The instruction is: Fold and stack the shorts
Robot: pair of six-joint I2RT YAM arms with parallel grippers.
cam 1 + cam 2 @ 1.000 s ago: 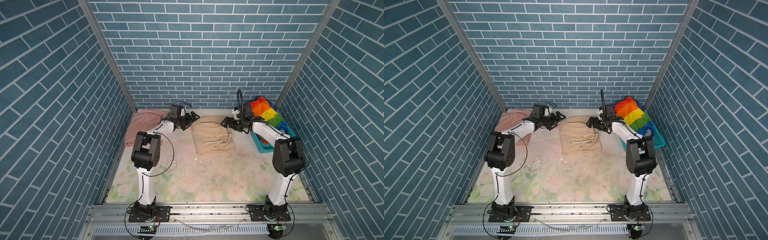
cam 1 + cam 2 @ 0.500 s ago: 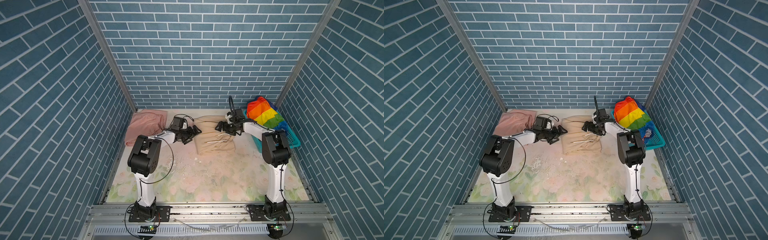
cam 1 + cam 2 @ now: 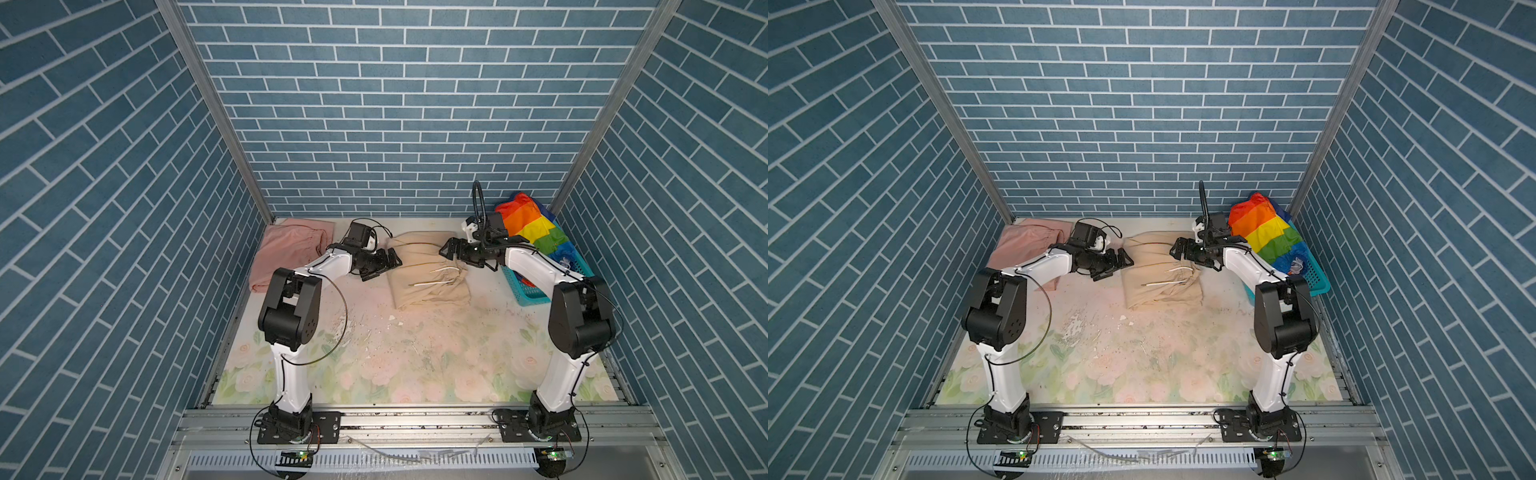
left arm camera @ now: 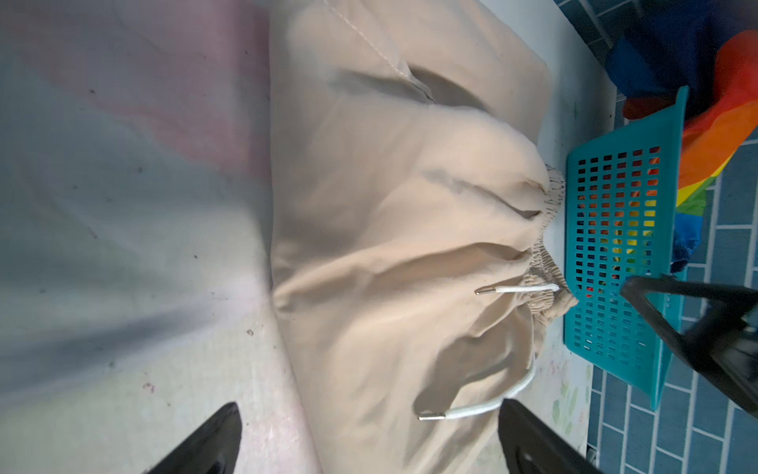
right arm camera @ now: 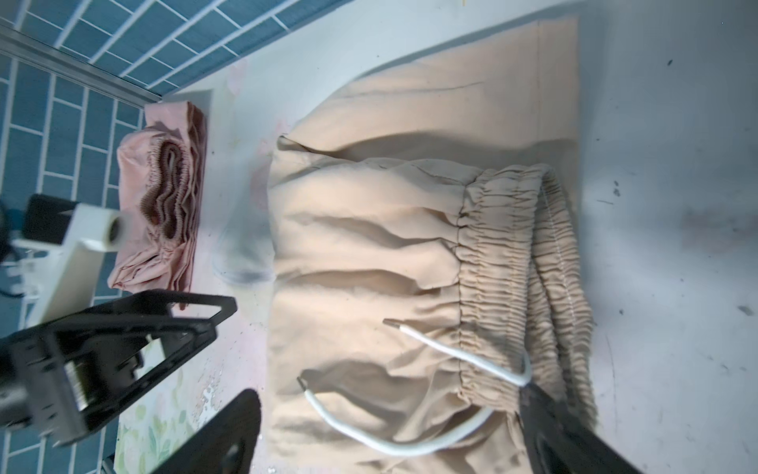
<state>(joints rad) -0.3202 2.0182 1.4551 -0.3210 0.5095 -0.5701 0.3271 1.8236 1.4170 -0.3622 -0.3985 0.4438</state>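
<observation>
**Both arms flank the beige shorts, fingers spread**

The plain beige drawstring shorts [image 3: 428, 274] lie in the back middle of the floral-print worktop [image 3: 415, 357]. Their elastic waistband is doubled on itself toward the right arm, and the white cord [image 5: 451, 353] lies loose on top. The left fingers [image 4: 205, 445] are spread apart and empty, low at the shorts' left edge. A second ago they were farther back, by the rear corner. The right fingers [image 5: 229, 439] are also wide apart with nothing between them, and hover over the waistband side. Half a second ago the right arm leaned in with its elbow nearer the middle. Now the elbow is back out beside the teal perforated plastic basket [image 3: 525, 293]. The beige shorts lie as they did. The pale pink shorts [image 3: 291, 249] sit folded at the back left, apart from the beige pair. The shiny rainbow-striped shorts [image 3: 528, 226] are heaped in the basket at the back right
</observation>
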